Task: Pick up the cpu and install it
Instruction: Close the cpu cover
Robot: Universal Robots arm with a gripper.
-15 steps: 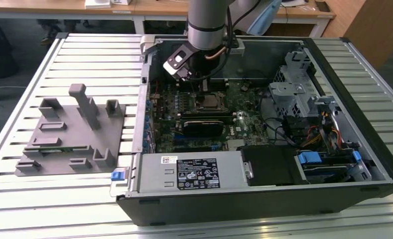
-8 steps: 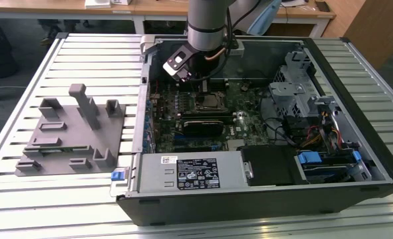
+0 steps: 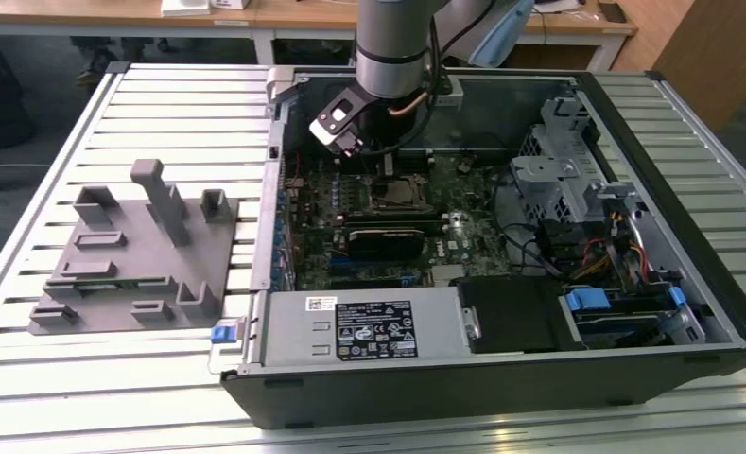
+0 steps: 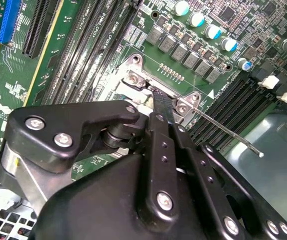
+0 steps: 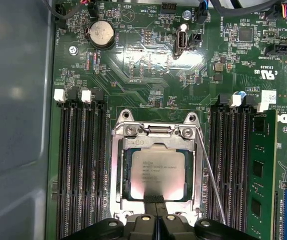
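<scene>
Inside the open computer case (image 3: 499,378), on the motherboard (image 5: 148,65), the cpu (image 5: 157,169) lies flat in its socket with the silvery top up. It looks square to the metal socket frame (image 5: 117,170) that surrounds it.

Progress, judged from the present layout:
- Pick-up and placement appear done. The chip is in the socket, well apart from the grey fixture (image 3: 120,274), which sits on the slatted table (image 3: 95,397) at the exterior view's left.
- The thin retention lever (image 5: 211,175) runs free along one side of the frame. In the second wrist view its end stands out over the memory slots, so it does not look hooked down, and I read the socket as not yet locked.
- I cannot tell whether the chip is fully seated on its contacts.

Tool:
- The arm (image 3: 395,38) hangs over the far part of the board.
- The gripper (image 5: 154,200) has its fingers drawn together into one narrow black tip, with nothing clamped between them.
- The tip is at the cpu's edge, on or just above it. Contact cannot be confirmed in either wrist view.
- A green memory stick (image 5: 261,170) sits in a slot beside the socket, untouched.
</scene>
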